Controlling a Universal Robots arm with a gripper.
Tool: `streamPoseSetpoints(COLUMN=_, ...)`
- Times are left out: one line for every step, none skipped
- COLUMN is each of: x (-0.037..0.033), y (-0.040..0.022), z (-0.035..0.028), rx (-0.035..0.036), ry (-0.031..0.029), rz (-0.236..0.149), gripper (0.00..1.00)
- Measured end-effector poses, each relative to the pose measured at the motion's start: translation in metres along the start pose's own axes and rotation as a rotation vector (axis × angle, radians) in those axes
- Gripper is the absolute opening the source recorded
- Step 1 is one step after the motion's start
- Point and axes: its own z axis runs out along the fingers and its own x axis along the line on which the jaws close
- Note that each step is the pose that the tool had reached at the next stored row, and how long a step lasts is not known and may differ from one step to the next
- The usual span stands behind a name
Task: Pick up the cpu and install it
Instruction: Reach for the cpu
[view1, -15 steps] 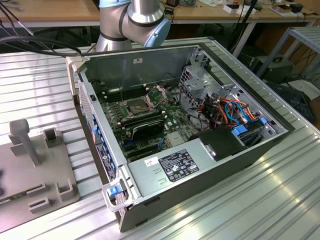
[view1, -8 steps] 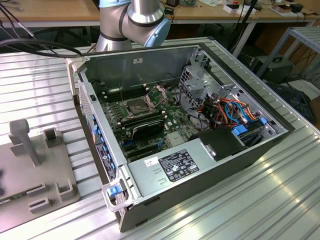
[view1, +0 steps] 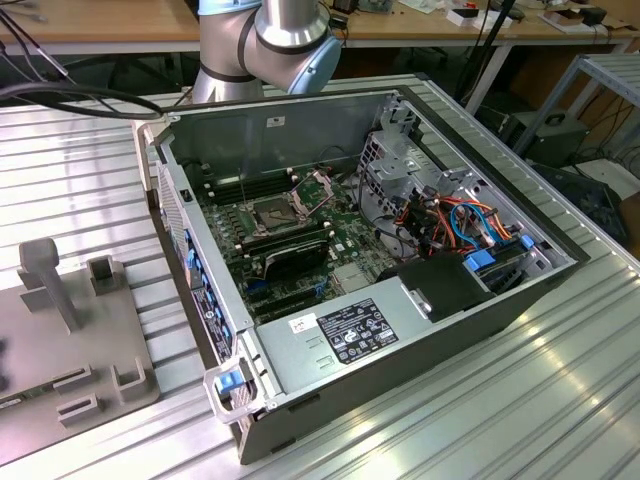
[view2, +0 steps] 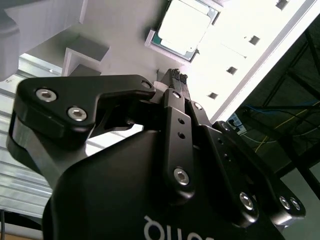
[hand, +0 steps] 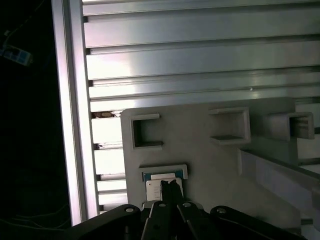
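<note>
As end effector (view2: 176, 76) hovers pinched closed, cpu (view2: 184, 25) lies near.

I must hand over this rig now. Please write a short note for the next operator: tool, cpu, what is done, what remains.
The tool is shut and empty, right by the cpu.
The cpu lies flat in its recess on the grey fixture plate, not gripped.
The socket in the open computer case looks dark, with no silver chip in it.
Done: nothing picked yet.
Left: the pick-up and the install.
</note>
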Motion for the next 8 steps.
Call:
streamPoseSetpoints(x=0.0000, y=0.0000, z=0.0004, rx=0.0000, ry=0.0000, rz=0.000, gripper=0.11)
streamPoseSetpoints(x=0.0000, y=0.0000, z=0.0007, rx=0.0001, ry=0.0000, rz=0.000, gripper=0.11)
streamPoseSetpoints(x=0.0000, y=0.0000, z=0.0012, rx=0.0001, ry=-0.0001, rz=0.000, gripper=0.11)
streamPoseSetpoints(x=0.0000, y=0.0000, z=0.0015, rx=0.0002, ry=-0.0001, rz=0.000, gripper=0.11)
streamPoseSetpoints(x=0.0001, y=0.0000, z=0.0019, rx=0.0002, ry=-0.0001, rz=0.000, gripper=0.11)
streamPoseSetpoints(x=0.0001, y=0.0000, z=0.0021, rx=0.0002, ry=0.0000, rz=0.000, gripper=0.11)
streamPoseSetpoints(x=0.0001, y=0.0000, z=0.0026, rx=0.0002, ry=-0.0001, rz=0.000, gripper=0.11)
streamPoseSetpoints(x=0.0001, y=0.0000, z=0.0029, rx=0.0003, ry=-0.0001, rz=0.000, gripper=0.11)
